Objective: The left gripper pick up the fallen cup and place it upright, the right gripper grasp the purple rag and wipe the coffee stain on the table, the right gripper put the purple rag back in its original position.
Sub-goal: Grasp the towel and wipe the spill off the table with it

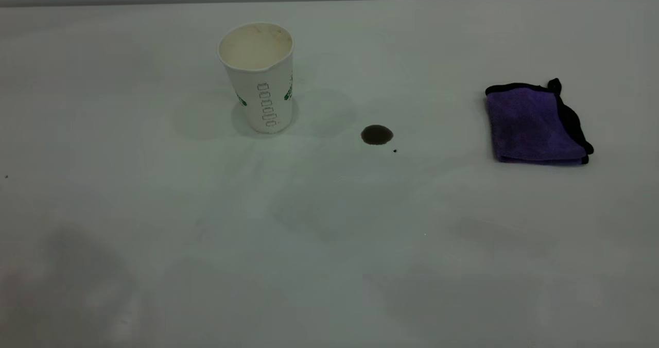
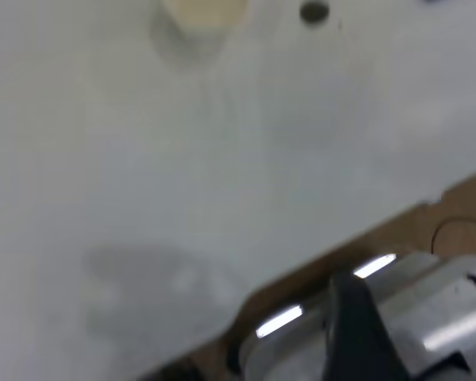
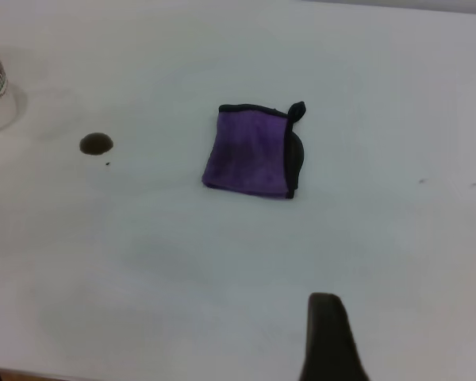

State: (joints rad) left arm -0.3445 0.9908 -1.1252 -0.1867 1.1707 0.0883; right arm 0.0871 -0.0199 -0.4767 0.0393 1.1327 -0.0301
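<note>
Nearest to us in the outside view lay only bare table (image 1: 329,265), smooth and pale, with faint grey shadows across it. Neither arm reached into that view.

Farther in, roughly mid-table, we saw the coffee stain (image 1: 377,134), a small round dark brown blot, with a tiny black speck (image 1: 395,151) just beside it on its right. The purple rag (image 1: 535,124) lay folded flat well apart from the stain, off to the right, its black edging showing along the far and right sides. Nothing touched it.

Farthest back stood the cup (image 1: 260,75), upright on its base, mouth open to the top, cream inside, a column of small boxes printed down its side. It sat to the left of the stain, near it but not touching.

In the left wrist view we made out a dark finger of the left gripper (image 2: 357,333) over the table edge, far from the cup; we could not tell whether its fingers were apart or together. In the right wrist view a single dark fingertip of the right gripper (image 3: 327,337) showed above bare table, short of the rag; there too we could not tell.
</note>
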